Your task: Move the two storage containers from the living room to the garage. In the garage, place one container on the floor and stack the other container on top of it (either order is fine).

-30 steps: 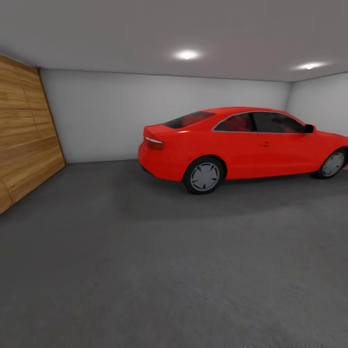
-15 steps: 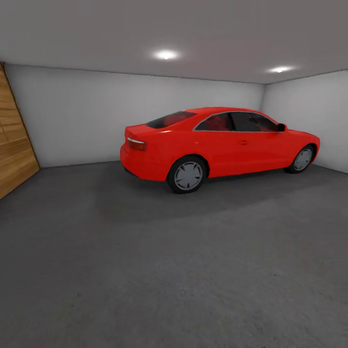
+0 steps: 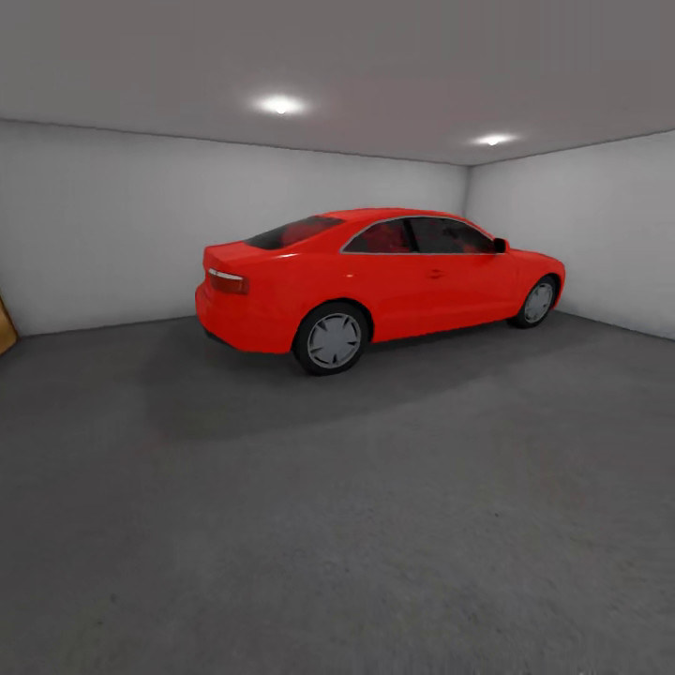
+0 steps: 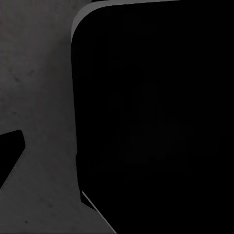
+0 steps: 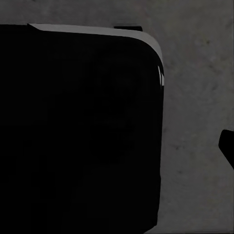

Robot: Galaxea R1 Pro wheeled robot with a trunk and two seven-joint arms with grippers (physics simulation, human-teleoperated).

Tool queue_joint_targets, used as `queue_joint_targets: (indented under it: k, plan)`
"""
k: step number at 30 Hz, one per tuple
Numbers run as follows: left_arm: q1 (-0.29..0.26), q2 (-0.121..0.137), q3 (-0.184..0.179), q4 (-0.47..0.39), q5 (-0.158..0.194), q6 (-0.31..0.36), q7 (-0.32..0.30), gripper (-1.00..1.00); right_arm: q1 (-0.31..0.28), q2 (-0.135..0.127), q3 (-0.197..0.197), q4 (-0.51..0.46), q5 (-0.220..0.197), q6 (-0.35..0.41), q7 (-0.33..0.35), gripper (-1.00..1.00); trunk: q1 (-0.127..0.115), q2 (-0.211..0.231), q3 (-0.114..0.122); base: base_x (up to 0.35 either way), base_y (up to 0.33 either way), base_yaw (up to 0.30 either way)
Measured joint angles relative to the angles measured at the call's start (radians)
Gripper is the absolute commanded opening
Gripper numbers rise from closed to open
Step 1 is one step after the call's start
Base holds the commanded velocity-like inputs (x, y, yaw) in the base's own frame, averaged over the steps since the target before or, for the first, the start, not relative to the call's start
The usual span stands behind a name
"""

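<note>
I am in the garage, and the two storage containers are out of view. The head view looks across the dark grey concrete floor [image 3: 356, 534] toward white walls. The left wrist view has a large black rounded part of my own body [image 4: 156, 122] over the floor [image 4: 39, 87], with a dark sliver [image 4: 9, 158] at the frame's edge that may be a fingertip. The right wrist view is similar: black body [image 5: 78, 131], floor [image 5: 195, 117], and a small dark tip [image 5: 227, 146] at the edge. Neither view makes the jaws' state readable.
A red car [image 3: 375, 281] stands parked at the back, its tail toward the left, close to the far wall [image 3: 103, 225] and the right wall [image 3: 581, 225]. A sliver of wooden door [image 3: 5, 328] shows at the far left. Wide open concrete lies in front of me.
The whole head view has swung to the right: the wooden door has slid almost out at the left, and the right wall has come further into view. The car itself has not moved.
</note>
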Motion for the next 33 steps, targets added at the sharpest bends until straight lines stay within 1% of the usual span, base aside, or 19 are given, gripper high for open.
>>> queue_joint_targets:
  k: [29,33]
  plan:
    - [0.0,0.0,0.0,0.0,0.0,0.0,0.0,1.0,0.0,-0.003,0.0,0.0,0.0,-0.001,0.0,1.0,0.0,0.0,0.0,0.0,0.0,-0.242]
    - [0.0,0.0,0.0,0.0,0.0,0.0,0.0,1.0,0.0,0.0,0.0,0.0,0.0,-0.006,0.0,1.0,0.0,0.0,0.0,0.0,0.0,-0.242]
